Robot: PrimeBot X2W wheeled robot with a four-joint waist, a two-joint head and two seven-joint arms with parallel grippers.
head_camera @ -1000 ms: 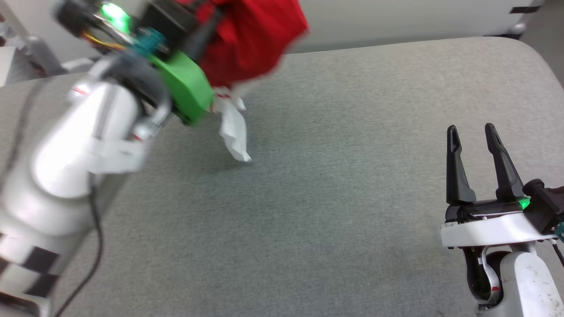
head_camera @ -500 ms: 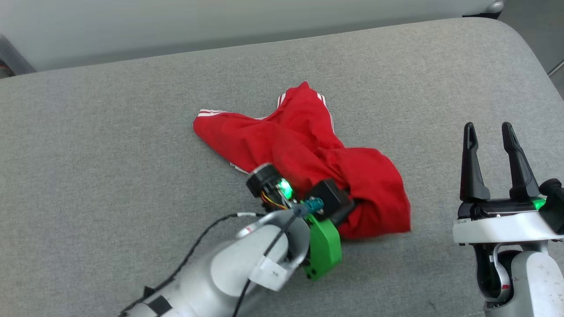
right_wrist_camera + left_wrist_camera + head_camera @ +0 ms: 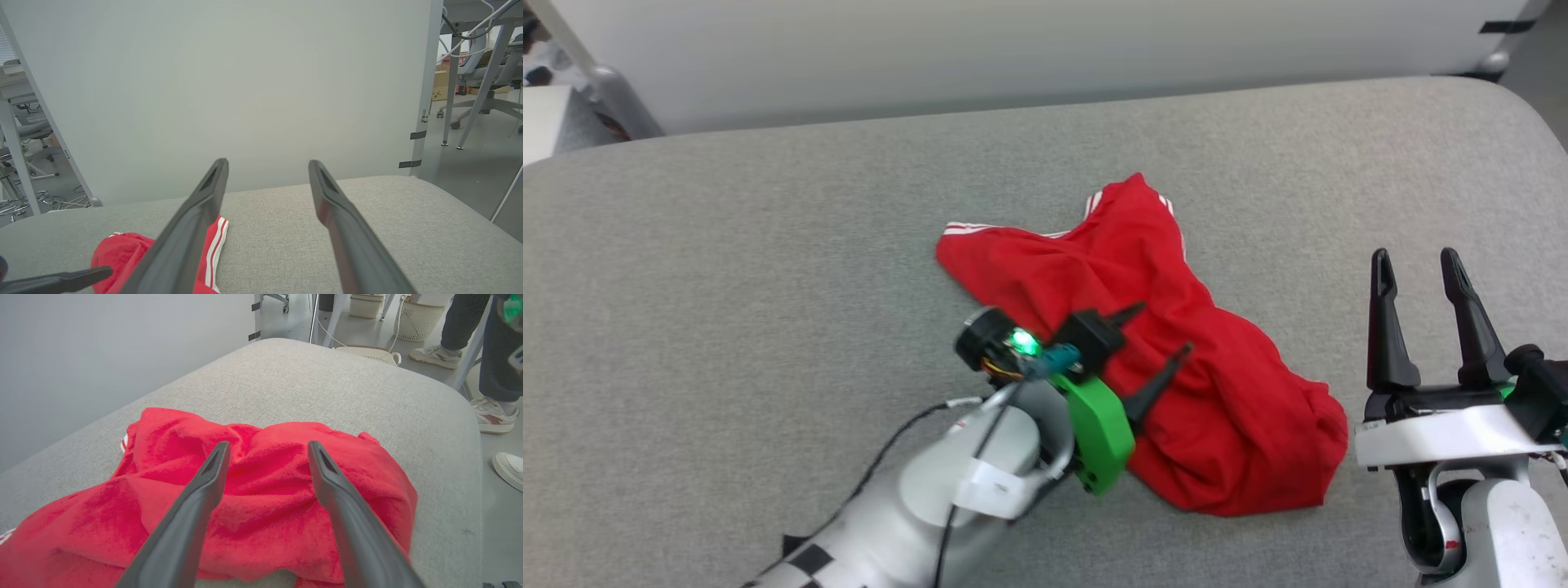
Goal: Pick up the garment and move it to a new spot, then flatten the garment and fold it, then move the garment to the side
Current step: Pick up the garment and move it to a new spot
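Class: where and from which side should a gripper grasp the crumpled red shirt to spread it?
Grip the shirt by the striped edge at its far left corner, probably from the left: that edge lies thin and exposed; the near end is bunched.

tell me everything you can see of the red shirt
The red garment lies crumpled in a loose heap on the grey padded surface. Its fabric looks soft and is full of folds. White stripe trim shows along its far edges. The open left gripper is poised over its middle, gripping nothing.
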